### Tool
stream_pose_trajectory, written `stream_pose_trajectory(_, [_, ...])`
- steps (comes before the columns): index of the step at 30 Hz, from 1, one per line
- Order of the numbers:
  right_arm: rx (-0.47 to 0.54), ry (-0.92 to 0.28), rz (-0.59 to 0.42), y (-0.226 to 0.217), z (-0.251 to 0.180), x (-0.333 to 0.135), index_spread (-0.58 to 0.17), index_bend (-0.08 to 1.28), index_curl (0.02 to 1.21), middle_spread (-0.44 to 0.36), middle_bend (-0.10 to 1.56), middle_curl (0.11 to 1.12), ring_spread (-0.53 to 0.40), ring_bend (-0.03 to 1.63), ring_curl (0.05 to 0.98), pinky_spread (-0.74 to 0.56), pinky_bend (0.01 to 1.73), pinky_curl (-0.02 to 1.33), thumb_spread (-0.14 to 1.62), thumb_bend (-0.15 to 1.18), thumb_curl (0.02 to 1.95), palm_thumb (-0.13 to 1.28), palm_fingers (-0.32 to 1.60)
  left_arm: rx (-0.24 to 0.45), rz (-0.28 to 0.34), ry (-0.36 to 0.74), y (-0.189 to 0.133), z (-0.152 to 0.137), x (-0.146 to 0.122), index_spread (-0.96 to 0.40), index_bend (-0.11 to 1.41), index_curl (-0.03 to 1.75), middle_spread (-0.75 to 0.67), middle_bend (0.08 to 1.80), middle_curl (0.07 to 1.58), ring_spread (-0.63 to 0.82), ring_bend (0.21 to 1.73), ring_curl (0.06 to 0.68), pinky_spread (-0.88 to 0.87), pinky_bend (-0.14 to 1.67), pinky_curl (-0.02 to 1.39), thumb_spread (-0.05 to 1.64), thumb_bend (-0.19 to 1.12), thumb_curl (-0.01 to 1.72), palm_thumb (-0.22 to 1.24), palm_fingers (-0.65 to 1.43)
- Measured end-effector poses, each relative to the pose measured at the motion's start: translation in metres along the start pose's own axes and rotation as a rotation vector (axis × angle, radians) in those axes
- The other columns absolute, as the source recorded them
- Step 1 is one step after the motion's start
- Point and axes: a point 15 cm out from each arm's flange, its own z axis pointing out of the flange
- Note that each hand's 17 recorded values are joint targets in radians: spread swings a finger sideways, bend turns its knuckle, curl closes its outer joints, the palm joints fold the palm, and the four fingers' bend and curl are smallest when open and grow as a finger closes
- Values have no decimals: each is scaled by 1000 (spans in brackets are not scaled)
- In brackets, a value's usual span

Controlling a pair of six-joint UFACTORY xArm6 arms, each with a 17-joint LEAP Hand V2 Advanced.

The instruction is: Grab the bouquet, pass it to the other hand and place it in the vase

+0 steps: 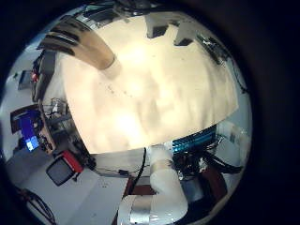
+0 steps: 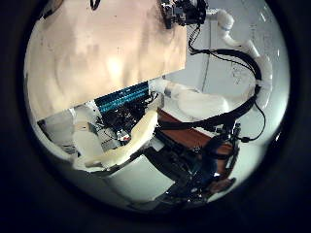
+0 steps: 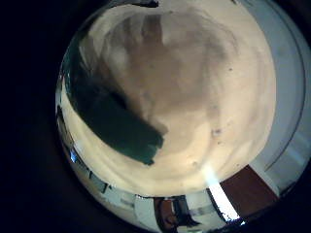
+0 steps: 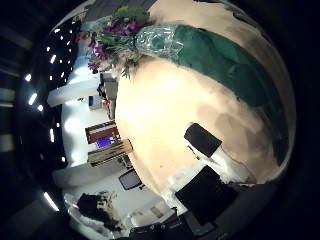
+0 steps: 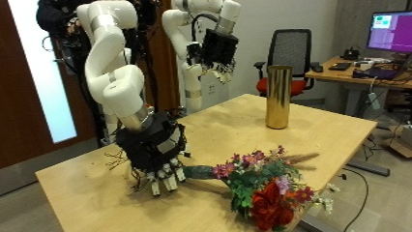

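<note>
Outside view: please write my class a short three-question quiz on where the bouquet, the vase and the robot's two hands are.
1. True or false: the bouquet stands in the vase.
2. Which hand is down beside the bouquet's stem end? A) the left hand B) the right hand C) neither
3. What does the vase stand on?

Key
1. False: the bouquet lies flat on the table, apart from the vase.
2. B: the left hand hangs raised, well above the table.
3. The table, upright.
</note>
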Motion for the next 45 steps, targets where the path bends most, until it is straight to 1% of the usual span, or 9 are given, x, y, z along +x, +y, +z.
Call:
stream_pose_trajectory(20, [-45, 15, 14, -10, 18, -1, -61, 167, 296, 156, 437, 384, 91, 687, 242, 181, 389, 248, 993, -25, 431, 719, 311, -7, 1, -2, -1, -1, -3, 208, 163, 285, 262, 302, 353, 450, 543, 180, 477, 206, 314, 928, -30, 309, 373, 189])
stream_pose_trajectory(26, [-62, 16, 19, -12, 19, -3, -72, 167, 302, 123, 480, 397, 39, 740, 247, 163, 377, 241, 979, -14, 444, 775, 393, -6, 4, -4, -3, -3, -3, 215, 156, 280, 239, 316, 357, 444, 564, 183, 475, 202, 313, 928, -30, 309, 373, 200])
stream_pose_trajectory(31, [-101, 32, 9, -7, 15, -4, -130, 191, 327, 31, 578, 439, -93, 874, 279, 52, 391, 217, 953, -20, 463, 838, 621, -5, 5, -4, -3, -4, -2, 216, 155, 283, 278, 312, 350, 468, 562, 180, 476, 201, 312, 928, -30, 309, 373, 200])
stream_pose_trajectory(32, [-107, 39, 4, -8, 11, -5, -169, 204, 337, -16, 618, 456, -149, 918, 287, -68, 506, 226, 945, -20, 468, 849, 861, -5, 6, -4, -3, -4, -2, 216, 153, 281, 276, 317, 352, 468, 566, 181, 476, 199, 311, 928, -30, 309, 373, 203])
stream_pose_trajectory(34, [-130, 53, 0, -4, 9, -3, -228, 212, 373, -89, 625, 480, -221, 952, 319, -293, 679, 266, 915, -21, 478, 875, 1047, -5, 5, -4, -3, -5, -2, 216, 153, 279, 246, 324, 355, 444, 571, 183, 475, 200, 312, 928, -30, 309, 373, 204])
stream_pose_trajectory(36, [-143, 62, -7, -3, 3, -5, -272, 285, 426, -130, 682, 516, -247, 979, 351, -422, 785, 309, 888, -24, 484, 886, 1224, -4, 6, -5, -4, -5, -2, 210, 163, 283, 242, 310, 352, 424, 553, 179, 475, 212, 316, 928, -30, 309, 373, 187])
stream_pose_trajectory(38, [-150, 60, -7, -3, -4, -7, -323, 483, 522, -172, 840, 578, -257, 1054, 399, -478, 900, 365, 850, -25, 498, 896, 1439, -5, 5, -4, -5, -5, -2, 209, 163, 285, 261, 306, 351, 444, 551, 177, 476, 212, 316, 928, -30, 309, 373, 188])
stream_pose_trajectory(39, [-154, 58, -6, -3, -6, -7, -336, 608, 577, -181, 899, 601, -249, 1108, 426, -474, 948, 393, 837, -21, 508, 909, 1439, -6, 5, -4, -4, -5, -2, 208, 152, 281, 263, 312, 349, 450, 575, 180, 478, 205, 313, 931, -29, 309, 374, 205])
stream_pose_trajectory(45, [-179, 23, 24, -3, -36, 1, -327, 858, 715, -185, 1096, 678, -227, 1257, 499, -402, 1151, 491, 830, 4, 548, 1011, 1342, -3, 4, -3, -4, -7, -2, 208, 166, 284, 266, 304, 351, 444, 567, 179, 478, 216, 319, 936, -30, 309, 375, 185])
